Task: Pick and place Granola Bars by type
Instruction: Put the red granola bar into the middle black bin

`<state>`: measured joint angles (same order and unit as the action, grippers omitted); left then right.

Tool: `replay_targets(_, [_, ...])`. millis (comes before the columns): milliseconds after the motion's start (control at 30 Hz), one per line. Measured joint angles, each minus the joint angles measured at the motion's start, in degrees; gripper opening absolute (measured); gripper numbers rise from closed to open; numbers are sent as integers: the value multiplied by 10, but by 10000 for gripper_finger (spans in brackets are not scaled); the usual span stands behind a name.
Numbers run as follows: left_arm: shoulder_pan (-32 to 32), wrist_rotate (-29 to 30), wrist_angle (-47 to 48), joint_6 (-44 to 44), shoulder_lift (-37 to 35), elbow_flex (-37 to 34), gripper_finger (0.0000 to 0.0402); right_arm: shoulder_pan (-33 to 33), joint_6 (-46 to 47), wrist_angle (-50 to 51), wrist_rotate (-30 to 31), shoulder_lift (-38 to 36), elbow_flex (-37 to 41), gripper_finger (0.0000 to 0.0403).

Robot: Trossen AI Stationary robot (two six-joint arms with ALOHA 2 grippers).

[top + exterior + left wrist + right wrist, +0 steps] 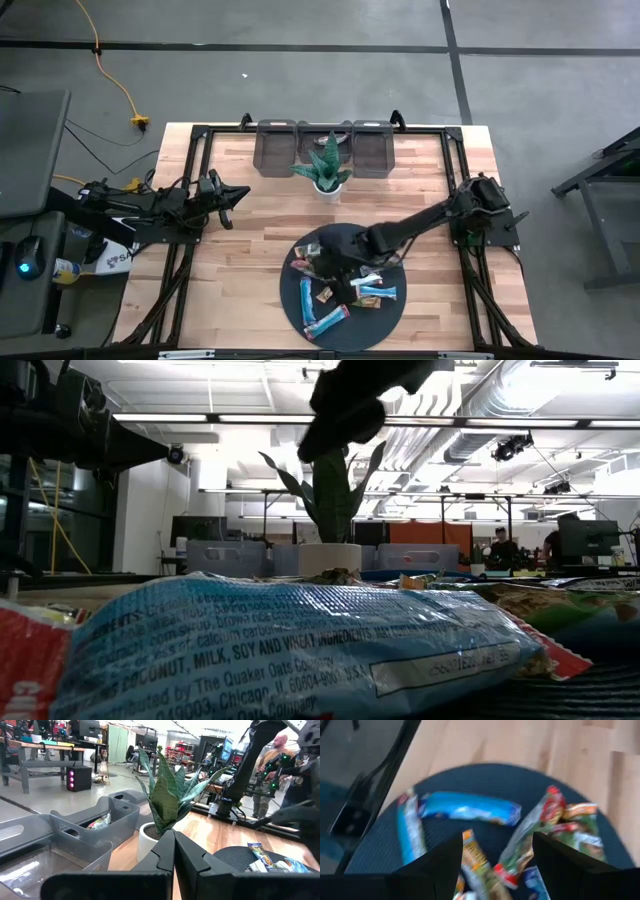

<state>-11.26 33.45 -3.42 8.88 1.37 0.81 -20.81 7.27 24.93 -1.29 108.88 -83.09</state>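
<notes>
On the wooden worktop (240, 250), the granola bars (345, 290) lie heaped on a dark round mat (385, 310) near its front edge as the right gripper (495, 852), fingers spread wide, hovers above; singling out one bar cleanly seems key.

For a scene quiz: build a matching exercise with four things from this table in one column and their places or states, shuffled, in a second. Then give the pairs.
Column one:
1. granola bars
2. potted plant
3. left gripper
4. right gripper

Column two:
A. shut, at the table's left edge, away from the mat
B. open, over the bars on the mat
C. lying on the round dark mat
D. standing in front of the grey bins

Pairs: 1-C, 2-D, 3-A, 4-B
</notes>
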Motion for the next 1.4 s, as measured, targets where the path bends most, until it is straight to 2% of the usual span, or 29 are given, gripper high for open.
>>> replay_targets(167, [0,0,0,0,0,0,1,-34,-13,22,19,8,-9,225])
replay_targets(433, [0,-1,0,0,0,0,1,-68,-13,104,19,93,-124,224])
replay_targets(700, [0,-1,0,0,0,0,1,-98,-8,138,-1,157,-191,225])
replay_targets(1133, [0,-2,0,0,0,0,1,-117,59,147,-10,236,-244,224])
replay_targets(1400, [0,-2,0,0,0,0,1,-117,70,143,4,237,-229,224])
